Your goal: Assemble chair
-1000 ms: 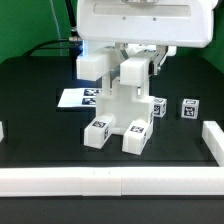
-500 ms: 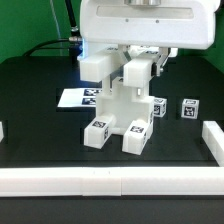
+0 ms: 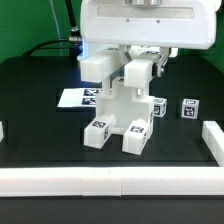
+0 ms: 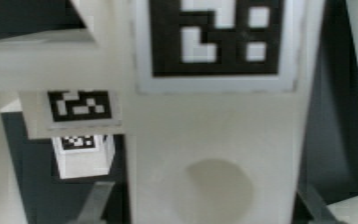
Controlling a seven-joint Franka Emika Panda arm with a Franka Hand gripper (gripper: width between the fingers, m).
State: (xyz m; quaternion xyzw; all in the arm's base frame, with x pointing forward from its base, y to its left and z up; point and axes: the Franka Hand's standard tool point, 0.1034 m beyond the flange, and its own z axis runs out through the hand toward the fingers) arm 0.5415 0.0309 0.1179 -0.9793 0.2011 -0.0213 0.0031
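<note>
The end effector (image 3: pixel 140 60) hangs low over the middle of the tabletop (image 3: pixel 40 75), jaws drawn in narrow and clamped on a level bar of a separate white piece (image 3: pixel 138 74) held over the partly built chair (image 3: pixel 115 112). The chair stands near the centre, just in front of the marker board (image 3: pixel 76 98), resting on two tagged feet. A loose block (image 3: pixel 188 107) waits off to the exterior view's right.

In the wrist view, the piece's tagged face (image 4: pixel 211 40) fills the frame between the fingers (image 4: pixel 98 205), and the grip looks square. Whether the joint underneath is fully seated cannot be seen.

Here is the danger. The chair is tall on a small footing, so any push that is not straight down could rock it or skid it across the tabletop. A slight twist could jam the joint halfway. And if the jaws part before the piece is home, it may lean out or topple, possibly taking the whole chair over with it.
</note>
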